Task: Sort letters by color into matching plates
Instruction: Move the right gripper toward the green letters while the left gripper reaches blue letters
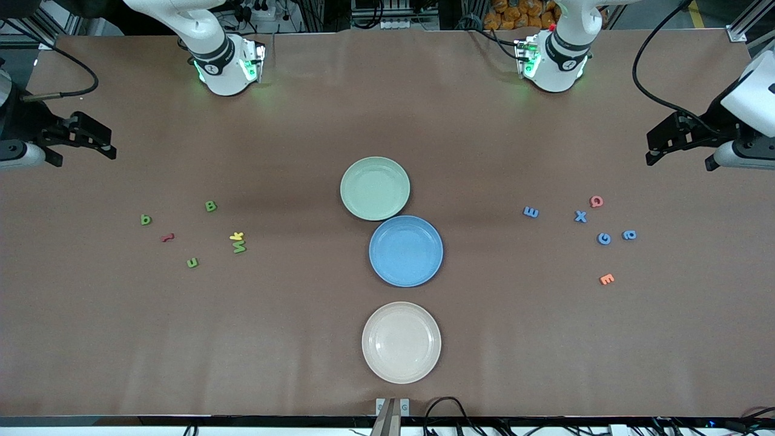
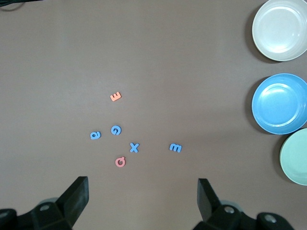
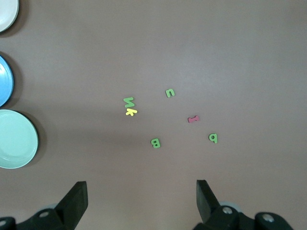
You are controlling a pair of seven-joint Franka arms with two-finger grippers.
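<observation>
Here your left gripper (image 2: 143, 201) hangs with fingers wide above four small blue toy letters (image 2: 134, 147); your right gripper (image 3: 141, 201), equally wide, above four dark green letters (image 3: 155, 143).

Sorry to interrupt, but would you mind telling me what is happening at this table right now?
Nothing is being handled yet. The left claw hangs open over the four small blue toy letters at its end of the table, and the right claw hangs open over the four small dark green toy letters at its end. The round pale mint green plate and the round medium blue plate in the middle hold nothing.
</observation>
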